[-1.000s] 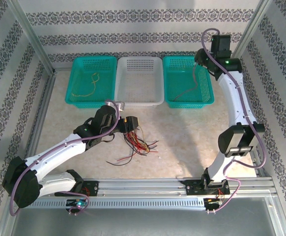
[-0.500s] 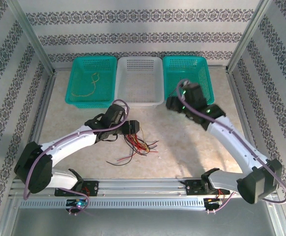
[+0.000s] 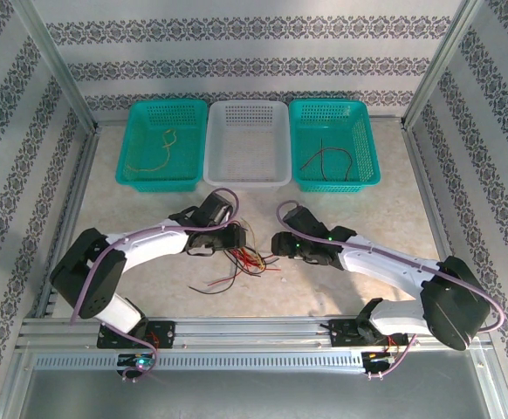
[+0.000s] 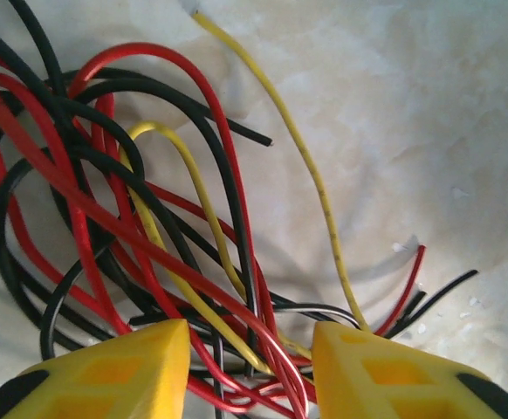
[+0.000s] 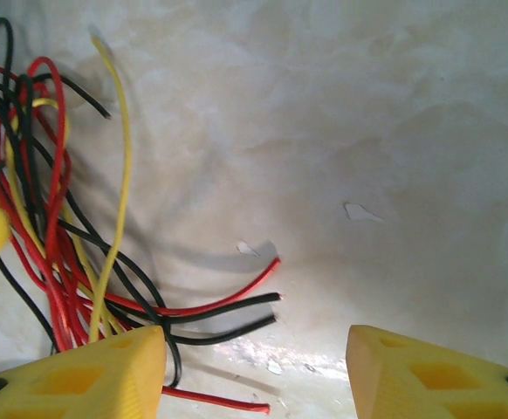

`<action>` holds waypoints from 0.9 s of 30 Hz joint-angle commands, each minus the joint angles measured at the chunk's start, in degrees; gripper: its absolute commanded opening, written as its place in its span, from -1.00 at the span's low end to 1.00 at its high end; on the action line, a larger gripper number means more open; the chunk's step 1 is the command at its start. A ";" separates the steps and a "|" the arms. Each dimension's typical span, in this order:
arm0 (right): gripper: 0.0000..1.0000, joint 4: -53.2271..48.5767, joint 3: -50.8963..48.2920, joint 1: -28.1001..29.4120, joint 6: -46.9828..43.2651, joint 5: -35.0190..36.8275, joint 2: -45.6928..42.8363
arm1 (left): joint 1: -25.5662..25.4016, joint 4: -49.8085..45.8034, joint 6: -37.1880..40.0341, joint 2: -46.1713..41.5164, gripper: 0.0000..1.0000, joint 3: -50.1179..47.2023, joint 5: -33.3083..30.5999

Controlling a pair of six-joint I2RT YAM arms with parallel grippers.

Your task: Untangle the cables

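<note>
Left gripper (image 3: 236, 236) is seen low over the tangle of cables (image 3: 243, 260), which lies on the table (image 3: 359, 209) between the two arms, in front of the white basket (image 3: 247, 144).

In the left wrist view the left gripper (image 4: 250, 345) is held partly open. The yellow fingers (image 4: 114, 367) stand apart with a moderate gap, and several red, black and yellow strands of the cables (image 4: 149, 218) pass between the tips. No clamping is seen.

The right gripper (image 3: 282, 243) is placed just right of the tangle. In its wrist view the right gripper (image 5: 254, 349) is spread wide — bare table lies in most of the gap. Loose ends of the cables (image 5: 53, 218) run under its left fingertip (image 5: 88, 375); contact cannot be told.

Also noted: a yellow strand (image 3: 154, 157) lies in the left teal basket (image 3: 136, 179), and red and black strands (image 3: 328, 160) in the right teal basket (image 3: 367, 170).
</note>
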 commanded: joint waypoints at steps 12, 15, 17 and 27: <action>0.02 3.28 0.02 0.71 1.85 1.19 -0.32 | -0.03 2.49 -1.45 2.77 -0.62 2.24 -2.03; 0.00 3.30 -0.23 0.75 1.89 1.59 -0.97 | -0.03 1.94 -1.51 1.71 -0.74 2.88 -2.52; -0.01 3.53 -0.42 0.82 1.77 1.61 -1.61 | -0.03 1.03 -1.03 0.25 -0.86 3.32 -2.71; 0.04 6.62 0.21 1.95 -0.58 0.70 -10.60 | -0.03 4.86 0.86 -15.37 -1.00 6.29 5.58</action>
